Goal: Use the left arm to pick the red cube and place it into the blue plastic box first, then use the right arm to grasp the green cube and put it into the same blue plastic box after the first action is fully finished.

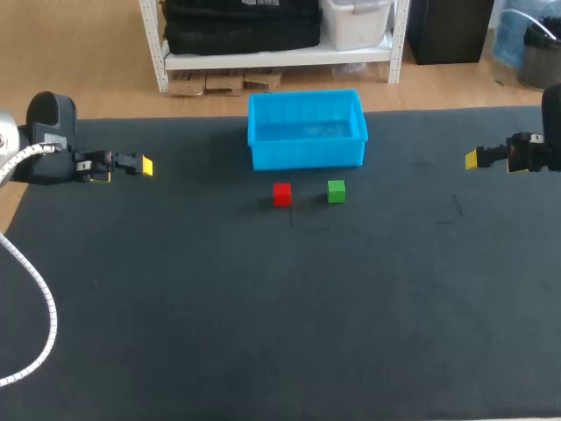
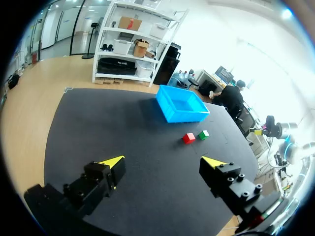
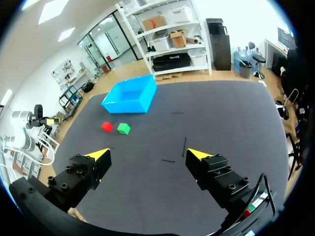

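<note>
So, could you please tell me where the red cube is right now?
In the head view the red cube sits on the table just in front of the blue plastic box, left of the green cube with a small gap between them.

no text, label, number or sign legible in any view; visible faces of red cube, green cube and blue plastic box plain-coloured.

Left cube beside right cube, apart, both on table, just before the box
</note>
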Motion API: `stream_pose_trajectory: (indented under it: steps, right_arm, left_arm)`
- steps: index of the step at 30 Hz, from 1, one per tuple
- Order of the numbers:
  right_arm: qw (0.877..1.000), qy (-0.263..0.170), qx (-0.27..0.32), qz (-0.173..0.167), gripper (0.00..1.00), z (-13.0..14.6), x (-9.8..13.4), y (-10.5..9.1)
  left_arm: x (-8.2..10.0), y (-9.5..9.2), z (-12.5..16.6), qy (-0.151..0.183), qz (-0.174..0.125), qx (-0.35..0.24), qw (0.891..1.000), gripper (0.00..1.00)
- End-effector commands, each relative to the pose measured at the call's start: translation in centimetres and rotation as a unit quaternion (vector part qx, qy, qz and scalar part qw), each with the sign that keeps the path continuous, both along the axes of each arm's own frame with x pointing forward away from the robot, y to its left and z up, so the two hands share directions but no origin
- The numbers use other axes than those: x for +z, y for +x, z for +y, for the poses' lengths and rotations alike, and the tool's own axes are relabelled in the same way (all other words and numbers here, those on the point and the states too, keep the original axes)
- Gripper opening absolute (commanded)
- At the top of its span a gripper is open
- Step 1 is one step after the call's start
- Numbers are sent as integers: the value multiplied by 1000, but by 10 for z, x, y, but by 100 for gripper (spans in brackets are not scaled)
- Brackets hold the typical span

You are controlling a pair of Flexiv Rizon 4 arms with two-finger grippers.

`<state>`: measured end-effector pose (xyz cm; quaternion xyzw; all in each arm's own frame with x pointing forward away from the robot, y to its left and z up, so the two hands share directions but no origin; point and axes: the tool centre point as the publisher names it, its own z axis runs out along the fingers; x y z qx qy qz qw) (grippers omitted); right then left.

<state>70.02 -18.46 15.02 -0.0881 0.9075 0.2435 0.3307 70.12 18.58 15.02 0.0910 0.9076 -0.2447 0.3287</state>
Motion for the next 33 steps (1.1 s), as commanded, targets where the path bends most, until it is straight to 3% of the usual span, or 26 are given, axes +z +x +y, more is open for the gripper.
stream_pose_trajectory:
  steps: [1, 28, 33]
  right_arm:
    - [1000, 0, 0, 0, 100, 0, 0, 0]
    - [1000, 0, 0, 0, 100, 0, 0, 0]
    - [1000, 0, 0, 0, 100, 0, 0, 0]
  left_arm:
    - [0, 0, 0, 0, 0, 0, 1000, 100]
    - [0, 0, 0, 0, 0, 0, 1000, 100]
    - [2, 2, -17, -4, 0, -18, 1000, 100]
